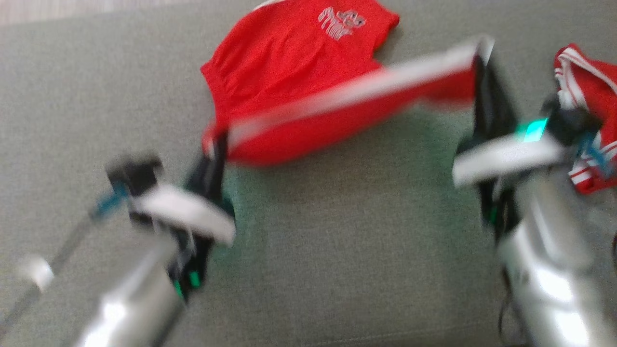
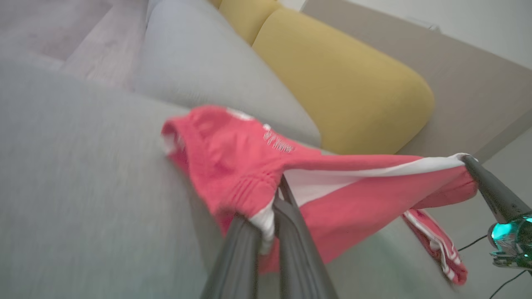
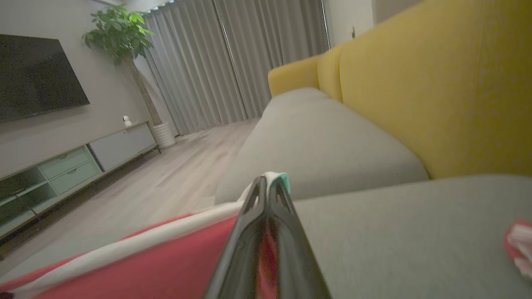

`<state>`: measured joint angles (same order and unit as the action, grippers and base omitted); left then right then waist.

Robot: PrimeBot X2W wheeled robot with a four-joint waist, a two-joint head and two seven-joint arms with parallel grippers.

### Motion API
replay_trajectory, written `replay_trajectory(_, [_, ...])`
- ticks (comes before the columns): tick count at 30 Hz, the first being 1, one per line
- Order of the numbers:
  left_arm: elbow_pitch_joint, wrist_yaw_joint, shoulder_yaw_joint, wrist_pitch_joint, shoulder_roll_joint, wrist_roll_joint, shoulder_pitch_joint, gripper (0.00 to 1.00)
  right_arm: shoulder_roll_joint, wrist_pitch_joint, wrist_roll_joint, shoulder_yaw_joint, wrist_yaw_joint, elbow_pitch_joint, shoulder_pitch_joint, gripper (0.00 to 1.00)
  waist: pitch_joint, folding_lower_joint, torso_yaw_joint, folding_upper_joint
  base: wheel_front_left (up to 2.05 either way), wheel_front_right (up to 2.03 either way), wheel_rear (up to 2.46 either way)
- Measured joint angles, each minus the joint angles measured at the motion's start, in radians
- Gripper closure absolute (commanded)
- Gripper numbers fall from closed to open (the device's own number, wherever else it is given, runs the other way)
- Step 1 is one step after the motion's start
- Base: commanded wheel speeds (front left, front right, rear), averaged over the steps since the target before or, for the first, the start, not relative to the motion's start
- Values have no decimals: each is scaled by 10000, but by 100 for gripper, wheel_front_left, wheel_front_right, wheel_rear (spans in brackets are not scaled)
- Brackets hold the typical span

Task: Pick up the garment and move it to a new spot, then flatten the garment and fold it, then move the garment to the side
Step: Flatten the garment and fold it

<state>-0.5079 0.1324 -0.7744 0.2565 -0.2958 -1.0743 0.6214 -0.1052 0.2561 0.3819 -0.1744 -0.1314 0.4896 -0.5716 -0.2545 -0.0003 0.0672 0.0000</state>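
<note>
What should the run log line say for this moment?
left hand: shut on red garment | right hand: shut on red garment | red garment: near edge lifted, far part on grey sofa

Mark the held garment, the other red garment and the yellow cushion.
garment [image 1: 289, 62]: head view, red panel left of the logo.
other garment [image 1: 596, 86]: head view, upper red part by the white stripes.
yellow cushion [image 2: 345, 83]: left wrist view, middle of its face.
</note>
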Motion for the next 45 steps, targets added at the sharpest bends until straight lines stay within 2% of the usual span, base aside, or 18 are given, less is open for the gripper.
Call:
replay_trajectory(2, [-36,0,-2,0,199,4,-1361,100,25,-6,337,-121,0,-378,1515,100,353,0,33,0,0,0,0])
replay_trajectory(4, [-2,0,117,-2,378,2,-2004,100,33,-6,516,-31,0,-690,2298,100,637,0,44,0,0,0,0])
replay_trajectory(8, [219,0,686,-2,706,4,-2812,100,58,-8,731,90,0,-918,3310,100,1109,0,43,0,0,0,0])
replay_trajectory(13, [545,0,719,-4,777,366,-4014,100,117,-8,932,232,0,-1101,4794,100,1945,0,4,0,0,0,0])
replay_trajectory(18, [899,0,324,-15,709,757,-4856,100,226,-8,1110,504,0,-1586,5649,100,2581,0,-111,0,0,0,0])
replay_trajectory(23, [1559,-2,351,-15,719,771,-4941,100,234,-8,1110,688,0,-1998,5791,100,2634,0,-382,0,0,0,0])
replay_trajectory(26, [1816,-2,336,-15,729,769,-4630,100,219,-8,1060,723,0,-1918,5364,100,2420,2,-539,0,0,0,0])
replay_trajectory(30, [1950,-2,510,-15,920,765,-3452,100,-4,-8,782,683,0,-1377,3547,100,1849,4,-744,0,0,0,0])
replay_trajectory(36, [1645,-2,955,-13,1547,621,-1462,100,-297,-10,458,512,0,178,416,100,752,7,-1134,0,0,0,0])
replay_trajectory(45, [412,-2,1060,-13,2102,378,205,100,-326,-96,-270,102,0,2865,-2260,100,-866,6,-1677,0,0,0,0])
